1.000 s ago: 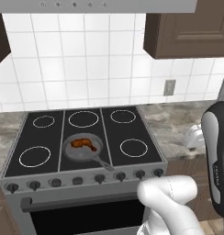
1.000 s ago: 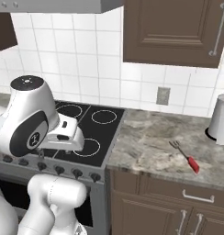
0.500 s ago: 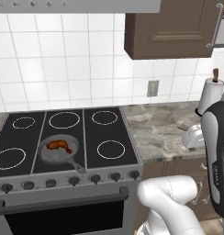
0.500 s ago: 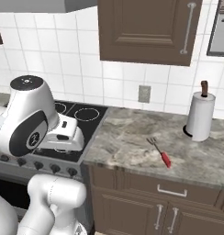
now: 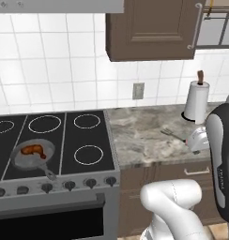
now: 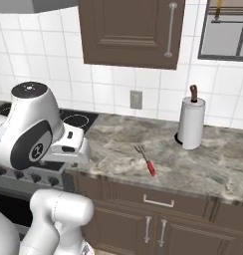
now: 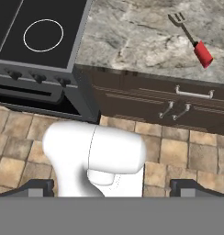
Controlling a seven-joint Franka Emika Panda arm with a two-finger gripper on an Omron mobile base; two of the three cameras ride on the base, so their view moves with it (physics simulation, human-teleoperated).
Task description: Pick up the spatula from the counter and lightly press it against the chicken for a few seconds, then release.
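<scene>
Plainly, the white arm's two-finger claw (image 7: 114,187) was released: its two dark fingertips (image 7: 38,187) stood wide apart at the bottom corners of the hand view, with nothing between them and nothing touching them. It hung out in front of the dark brown cabinets, looking down over the tan floor tiles and up across the cabinet fronts to the worktop.

From the claw, the thin red-handled spatula (image 7: 192,34) with its dark forked head lay far off in the upper right of the hand view, well apart from the fingertips and with the whole cabinet front between. It lay flat on the grey marbled stone counter (image 7: 132,32). Its long axis ran on a slant, forked head toward the upper left, red grip toward the lower right and nearer the counter's front edge. In the right base view the spatula (image 6: 146,159) sat mid-frame, the grip again toward the lower right, with the white paper-towel roll (image 6: 191,124) up and to the right of it, well apart.

Judging by that, the claw would need to travel up and rightward in the hand view and turn so its fingers closed across the slanted grip.

The brown piece of chicken (image 5: 33,150) lay in a round grey frying pan (image 5: 18,161) on the black cooktop (image 5: 88,136), at the left of the left base view, well away from the spatula (image 5: 171,134).
</scene>
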